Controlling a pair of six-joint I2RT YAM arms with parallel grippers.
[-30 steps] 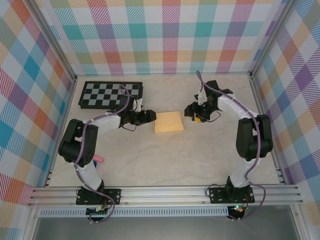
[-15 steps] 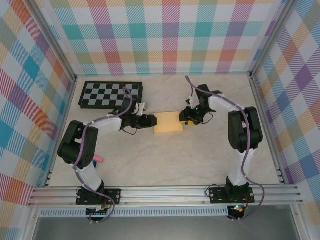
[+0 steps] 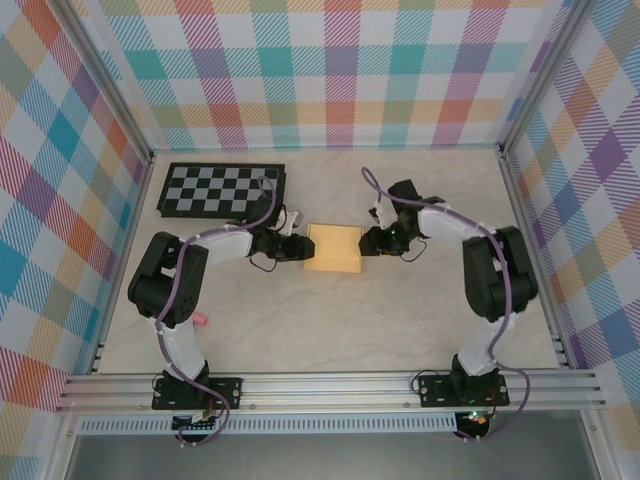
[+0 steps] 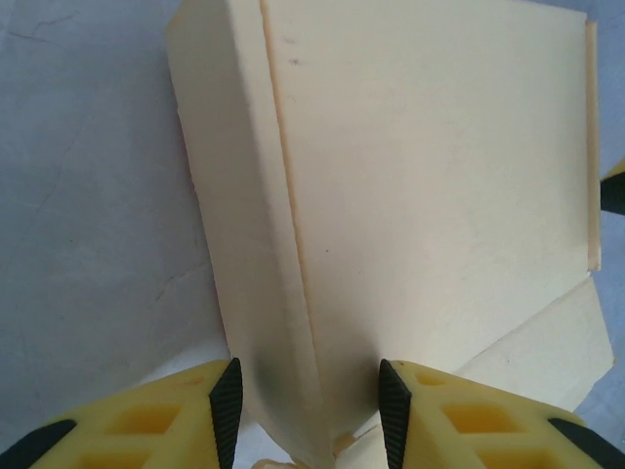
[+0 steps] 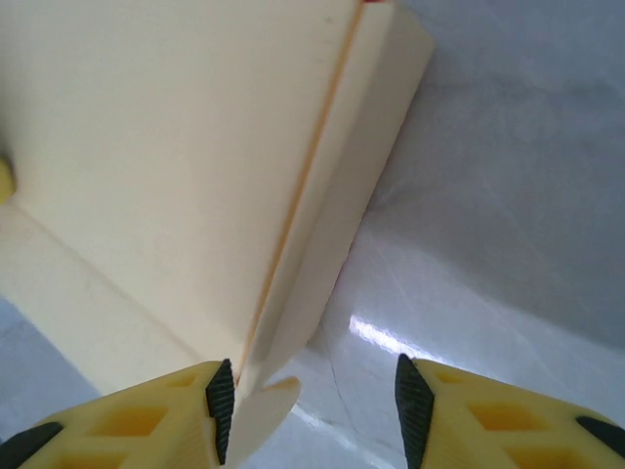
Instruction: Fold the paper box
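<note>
— Marble-look table (image 3: 330,320), and both arms have closed in. A second ago they stood off; now they bracket the paper box (image 3: 334,248), lying near the checkerboard (image 3: 222,190), to its right and closer to the bases.
— Left gripper (image 3: 298,248), on the checkerboard side, is half-wide astride the side flap, not visibly squeezing. Right gripper (image 3: 366,243), far side, has its jaws apart, with a tab at one pad. I'd say both walls are next.
</note>
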